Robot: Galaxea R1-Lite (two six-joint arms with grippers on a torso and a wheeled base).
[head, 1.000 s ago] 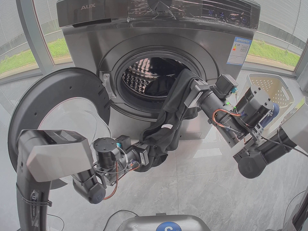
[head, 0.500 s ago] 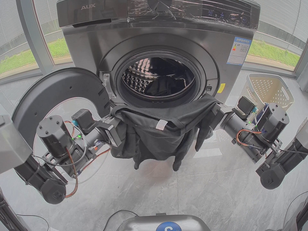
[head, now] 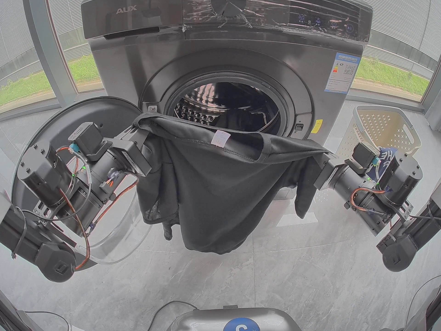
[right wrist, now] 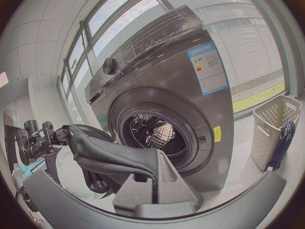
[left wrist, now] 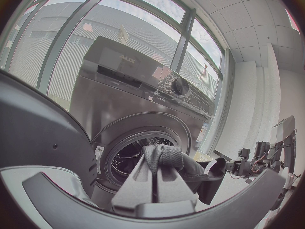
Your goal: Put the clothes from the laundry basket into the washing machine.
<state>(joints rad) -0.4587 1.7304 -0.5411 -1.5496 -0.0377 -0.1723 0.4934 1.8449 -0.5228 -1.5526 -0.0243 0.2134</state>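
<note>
A laundry corner in a bright, glass-walled room: a front-loading washing machine (head: pixel 220 56) (film wrap over its control panel (head: pixel 275 5)) stands on a grey tiled floor (head: pixel 298 272) before tall windows (head: pixel 69 33), with a perforated laundry basket (head: pixel 390 127) just beside it.

Head camera is looking forward and down on the washing machine (head: pixel 138 65) from near. Wrist cameras, sitting close behind the left gripper (left wrist: pixel 154 163) and right gripper (right wrist: pixel 155 170), are facing upward from opposite sides. All are sharing the drum opening (head: pixel 216 102) and black garment (head: pixel 216 185).
</note>
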